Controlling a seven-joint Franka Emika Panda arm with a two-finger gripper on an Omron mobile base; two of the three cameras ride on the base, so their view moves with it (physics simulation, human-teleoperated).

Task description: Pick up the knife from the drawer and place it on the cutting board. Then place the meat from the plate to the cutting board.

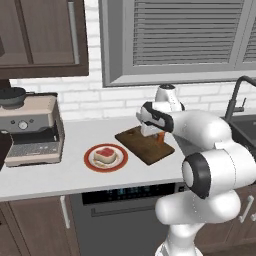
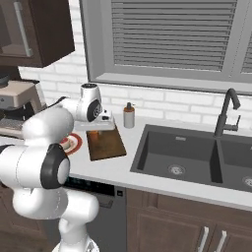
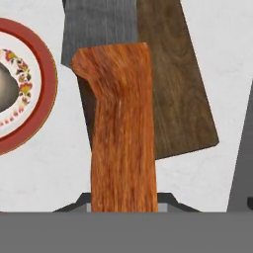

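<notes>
1. The tool (image 1: pixel 159 136) hangs above the cutting board (image 1: pixel 142 145), closed on the orange handle of the knife (image 3: pixel 123 143); in the hand view the handle rises from between the finger tips and the grey blade extends beyond it over the board.
2. In the left base view a small patch of the orange handle shows just below the white hand, over the right part of the board; whether the knife touches the board cannot be told.
3. The cutting board, dark brown and rectangular, lies turned at an angle on the pale surface (image 1: pixel 60 170), between the plate (image 1: pixel 105 158) and the sink (image 2: pixel 187 157).
4. The plate, red-rimmed with a cream centre, sits just beside the board on the side away from the sink, nearer the front edge of the surface.
5. The meat (image 1: pixel 105 154), red with a pale edge, rests on the middle of the plate.
6. A coffee machine (image 1: pixel 31 129) stands toward the left end of the surface, well apart from the plate.
7. A soap dispenser (image 2: pixel 129 115) stands against the back edge of the surface, near the far corner of the sink; a dark faucet (image 2: pixel 227 110) rises behind the basin.
</notes>
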